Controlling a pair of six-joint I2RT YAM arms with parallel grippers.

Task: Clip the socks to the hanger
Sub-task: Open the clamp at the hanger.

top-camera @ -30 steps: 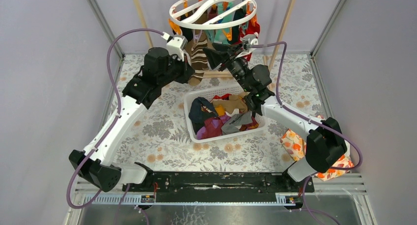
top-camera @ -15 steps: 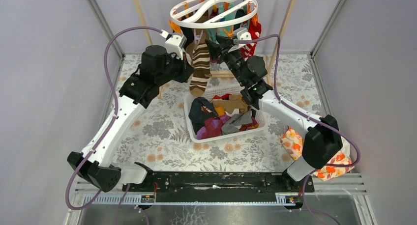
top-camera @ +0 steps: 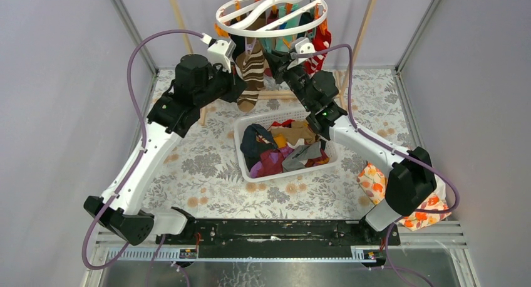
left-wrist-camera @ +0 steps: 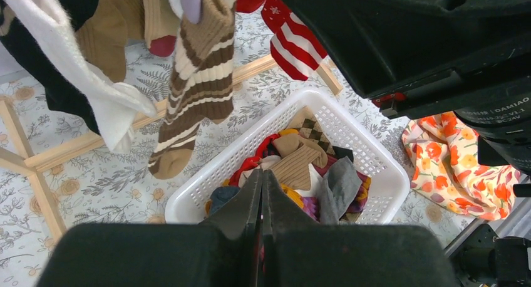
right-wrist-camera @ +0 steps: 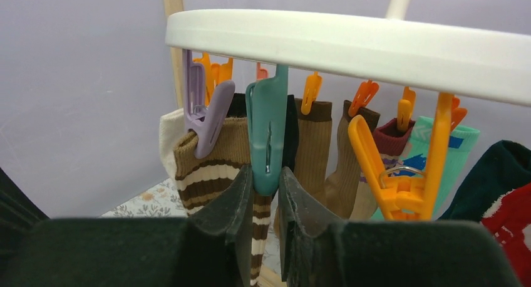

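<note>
The hanger [top-camera: 271,11], a white ring with dangling clips, hangs at the back; its ring also shows in the right wrist view [right-wrist-camera: 350,46]. A brown-and-cream striped sock [top-camera: 252,74] hangs from a lilac clip [right-wrist-camera: 206,118]; several other socks hang beside it. My right gripper [right-wrist-camera: 266,180] sits just under the ring with its jaws closed on the lower end of a teal clip [right-wrist-camera: 268,130]. My left gripper [left-wrist-camera: 261,174] is shut and empty, left of the striped sock [left-wrist-camera: 197,80] and above the basket. More socks [top-camera: 285,149] lie in the white basket [top-camera: 245,168].
The wooden rack frame [left-wrist-camera: 37,161] stands under the hanger on the floral table. A floral cloth bag [top-camera: 376,180] lies right of the basket, by the right arm. Grey walls close in the left, back and right.
My right gripper has stayed near the clips under the ring. The striped sock, bunched by my left gripper before, now hangs free. The left arm has drawn back slightly.
</note>
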